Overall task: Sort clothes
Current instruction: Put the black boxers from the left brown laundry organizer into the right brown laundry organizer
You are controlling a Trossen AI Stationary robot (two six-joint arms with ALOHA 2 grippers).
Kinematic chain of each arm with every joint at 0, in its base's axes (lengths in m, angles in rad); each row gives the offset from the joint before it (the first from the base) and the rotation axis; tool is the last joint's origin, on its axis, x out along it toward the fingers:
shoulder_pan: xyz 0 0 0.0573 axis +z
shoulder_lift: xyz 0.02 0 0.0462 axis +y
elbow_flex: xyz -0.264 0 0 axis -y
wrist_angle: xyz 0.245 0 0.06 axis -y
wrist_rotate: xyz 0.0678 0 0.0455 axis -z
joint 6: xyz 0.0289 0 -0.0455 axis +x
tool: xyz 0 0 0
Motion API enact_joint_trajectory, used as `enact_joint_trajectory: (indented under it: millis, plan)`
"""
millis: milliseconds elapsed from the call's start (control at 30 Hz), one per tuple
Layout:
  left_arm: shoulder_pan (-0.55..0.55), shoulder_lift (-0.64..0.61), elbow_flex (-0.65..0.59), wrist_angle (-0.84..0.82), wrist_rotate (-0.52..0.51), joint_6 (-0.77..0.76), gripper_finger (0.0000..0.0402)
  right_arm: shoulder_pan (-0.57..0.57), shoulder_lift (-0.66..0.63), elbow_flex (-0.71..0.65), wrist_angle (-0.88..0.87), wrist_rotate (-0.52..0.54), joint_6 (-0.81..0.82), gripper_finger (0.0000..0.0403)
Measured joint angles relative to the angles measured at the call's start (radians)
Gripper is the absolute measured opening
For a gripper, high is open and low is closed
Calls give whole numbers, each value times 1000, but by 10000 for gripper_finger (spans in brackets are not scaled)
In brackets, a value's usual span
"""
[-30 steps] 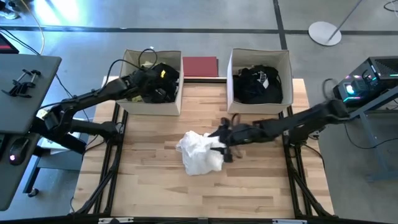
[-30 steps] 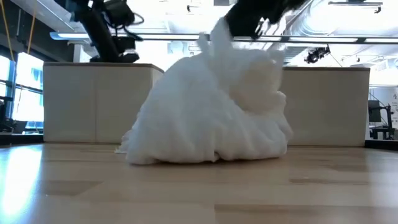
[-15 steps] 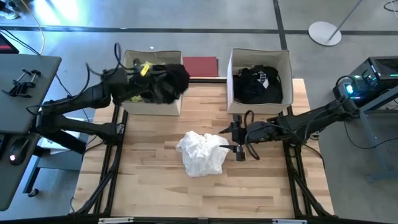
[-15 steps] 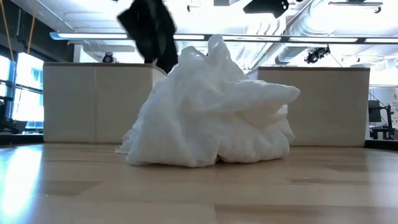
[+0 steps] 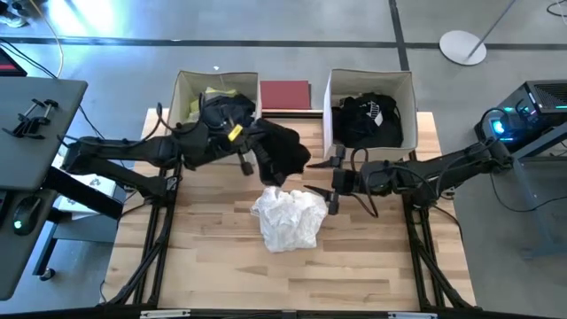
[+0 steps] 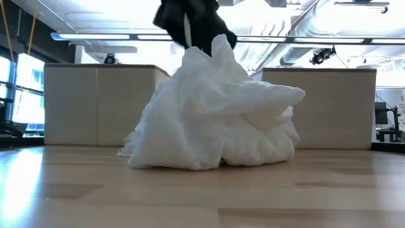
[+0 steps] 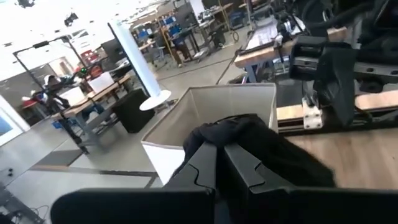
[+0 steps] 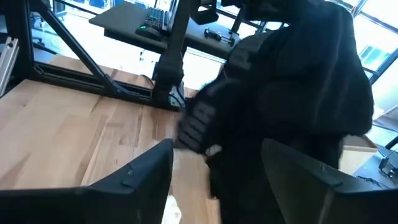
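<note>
A black garment (image 5: 283,152) hangs over the table between the two beige boxes, with my left gripper (image 5: 258,153) shut on it. The low view shows the same black garment (image 6: 190,22) high above a crumpled white garment (image 6: 215,107), which lies in a heap (image 5: 288,218) on the table's middle. My right gripper (image 5: 334,183) stands open just right of that heap, above the table, nothing between its fingers (image 8: 149,171). The left box (image 5: 182,97) holds yellow and black clothes. The right box (image 5: 330,106) holds black clothes (image 5: 368,120). My left gripper pinches a bunched part of the black garment (image 7: 219,135) between its two shut fingers (image 7: 242,168). The fingers lie level and point toward the table's right edge. The garment droops beyond and below them, slack and lifted clear of the table.
A flat dark red board (image 5: 285,93) lies between the boxes at the far edge. Bare wood (image 5: 221,257) runs along the near half of the table. My right arm (image 7: 329,62) shows to the right of the right box (image 7: 217,115) in the left wrist view.
My left gripper has swung from over the left box toward the table's right and up, turning level, and has drawn the black garment out of the box; it now hangs over the table's middle. My right gripper has risen and drawn back from the white heap, whose raised top has sagged.
</note>
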Motion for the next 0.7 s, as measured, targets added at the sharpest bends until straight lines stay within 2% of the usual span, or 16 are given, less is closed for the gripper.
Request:
enact_joint_trajectory:
  millis: [100,167,200,267,333,367,433,500,567,633,700]
  plan:
    - [-10,11,0,2,0,6,0,0,0,0,-26,0,6,236]
    - [-16,11,0,1,-49,25,0,0,0,0,-50,11,39,236]
    - [-18,11,0,4,-114,37,0,0,-2,0,-67,26,56,236]
    - [-21,11,0,21,-345,78,0,8,-4,0,-106,52,80,236]
    - [5,11,0,58,-599,205,0,19,-4,0,-143,67,93,236]
    - [33,11,0,86,-692,280,0,26,-4,0,-163,78,102,236]
    - [126,7,0,104,-775,363,0,40,-4,0,-201,108,128,236]
    - [240,1,0,50,-756,328,0,59,-5,0,-264,151,168,236]
    - [352,-4,0,-85,-683,191,0,86,-10,0,-355,206,225,236]
    - [462,-4,0,-271,-523,-29,0,121,-24,0,-467,286,300,236]
    - [566,16,-15,-393,-303,-215,0,155,-52,0,-589,401,380,236]
